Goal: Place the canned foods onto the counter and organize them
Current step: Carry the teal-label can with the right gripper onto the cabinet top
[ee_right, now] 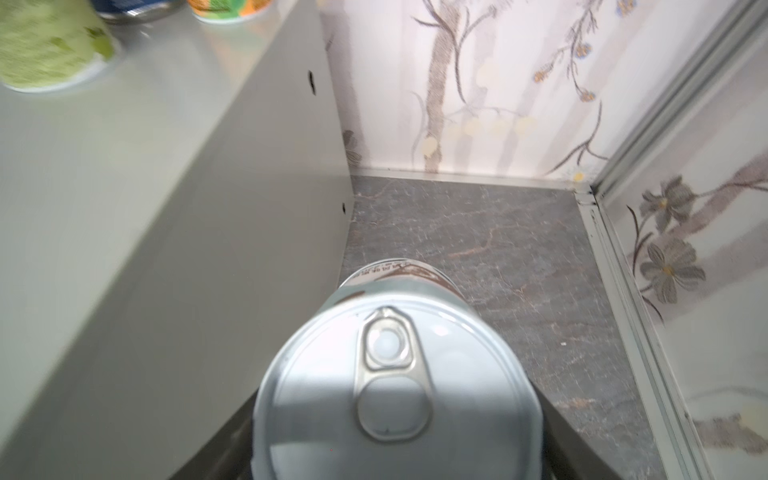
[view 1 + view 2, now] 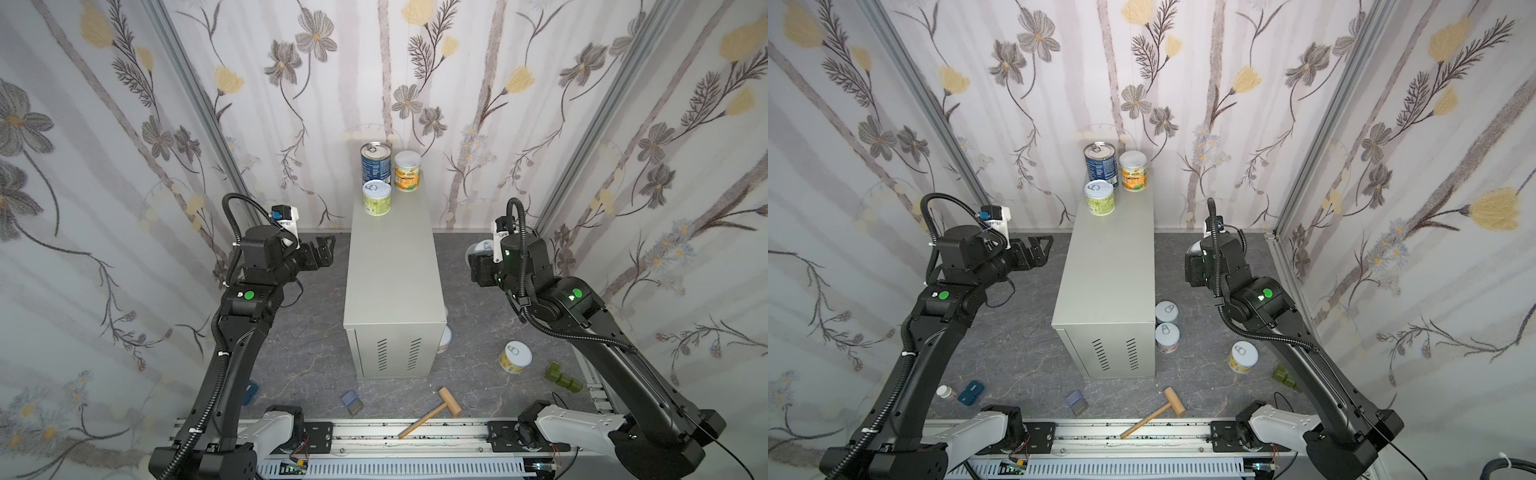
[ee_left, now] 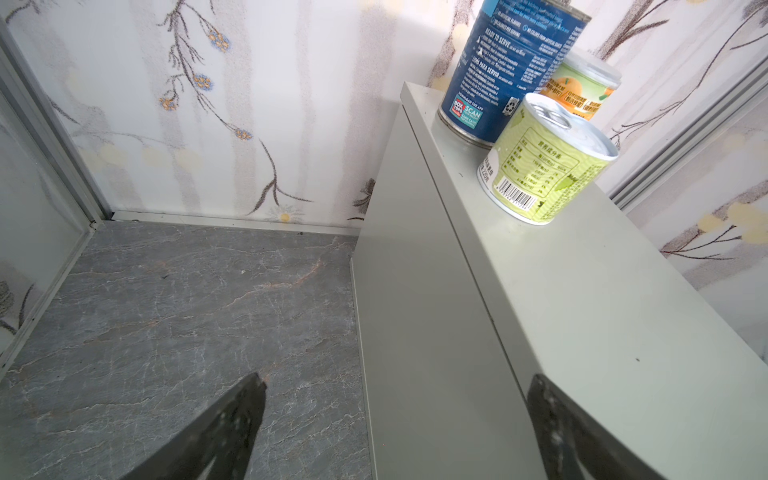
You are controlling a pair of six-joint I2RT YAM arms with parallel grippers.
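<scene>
Though near counter (image 1: 124, 174) edge, white-lidded can (image 1: 395, 374) apart.

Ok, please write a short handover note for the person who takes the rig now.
Left end effector: open, empty, left of the counter.
Right end effector: shut on a fourth can, right of the counter.
Done: blue can, orange can and green can stand at the counter's far end.
Left: place the fourth can, then two cans beside the counter and the yellow can, on the floor.

Three cans (image 2: 377, 198) upright on counter (image 2: 392, 270) — others seemingly off it.
</scene>
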